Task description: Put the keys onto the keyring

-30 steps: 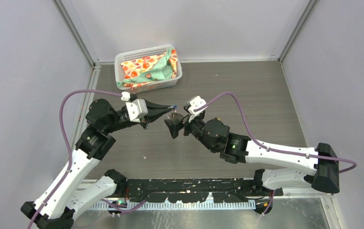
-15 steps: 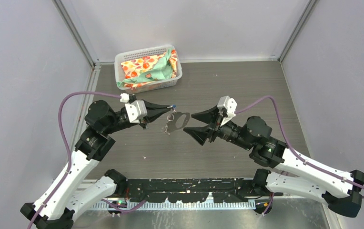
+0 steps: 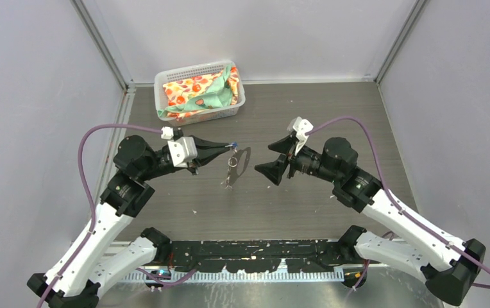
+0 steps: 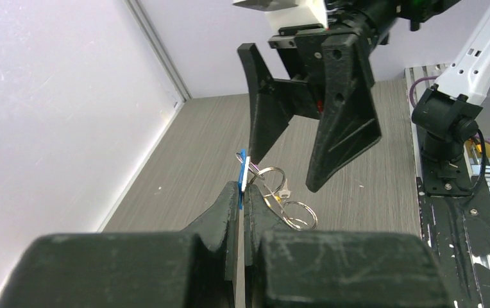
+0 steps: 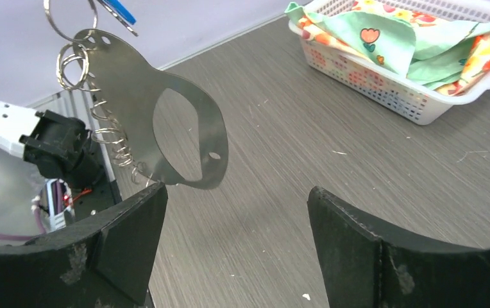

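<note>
Just on the near side of the white basket (image 3: 217, 112), toward the arm bases, the left end effector (image 3: 228, 146) is pinched fully shut on the blue key (image 3: 233, 144). The left wrist view shows it nicely, that flat blue head clamped right between the fingertips (image 4: 226, 200). Hanging off that key by a couple of wire rings (image 4: 279, 186), clear of the tabletop (image 3: 332, 122), is the keyring (image 5: 127, 70): a pale silver plate, tilted, with an oval hole through the middle and a run of small wire loops down one long edge. From overhead it's edge-on, dangling a little nearer the arm bases than the basket's right-hand corner. Further right of the basket, about level with the plate, the right end effector (image 3: 263, 158) stands wide open with nothing in it, jaws pointed at the keyring but not touching it. The basket itself holds a crumpled floral cloth (image 3: 197, 90).
</note>
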Controlling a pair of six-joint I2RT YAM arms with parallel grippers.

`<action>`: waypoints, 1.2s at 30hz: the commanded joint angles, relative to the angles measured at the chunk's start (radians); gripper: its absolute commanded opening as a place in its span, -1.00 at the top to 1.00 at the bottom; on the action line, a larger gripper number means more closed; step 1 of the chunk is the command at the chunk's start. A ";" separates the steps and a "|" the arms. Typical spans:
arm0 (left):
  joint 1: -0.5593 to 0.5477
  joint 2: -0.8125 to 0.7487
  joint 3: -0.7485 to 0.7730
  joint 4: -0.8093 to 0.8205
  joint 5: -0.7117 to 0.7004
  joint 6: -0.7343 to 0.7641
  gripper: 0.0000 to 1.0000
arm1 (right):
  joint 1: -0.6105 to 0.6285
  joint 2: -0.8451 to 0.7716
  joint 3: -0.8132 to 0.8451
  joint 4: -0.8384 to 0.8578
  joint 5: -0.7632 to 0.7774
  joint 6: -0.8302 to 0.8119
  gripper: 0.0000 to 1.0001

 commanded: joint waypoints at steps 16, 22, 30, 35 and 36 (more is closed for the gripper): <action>-0.004 -0.037 0.036 0.030 0.033 0.011 0.99 | -0.169 0.438 0.152 0.646 -0.791 0.396 -0.76; -0.004 -0.043 0.040 0.023 0.032 0.020 0.99 | -0.173 0.555 0.112 1.195 -0.842 0.839 -0.59; -0.004 -0.048 0.040 0.019 0.029 0.028 0.99 | -0.188 0.581 0.041 1.451 -0.835 1.051 -0.42; -0.004 -0.054 0.040 0.018 0.027 0.030 0.99 | -0.200 0.534 0.018 1.339 -0.846 0.988 -0.31; -0.004 -0.055 0.042 0.019 0.027 0.032 0.99 | -0.204 0.521 0.020 1.279 -0.846 0.951 -0.27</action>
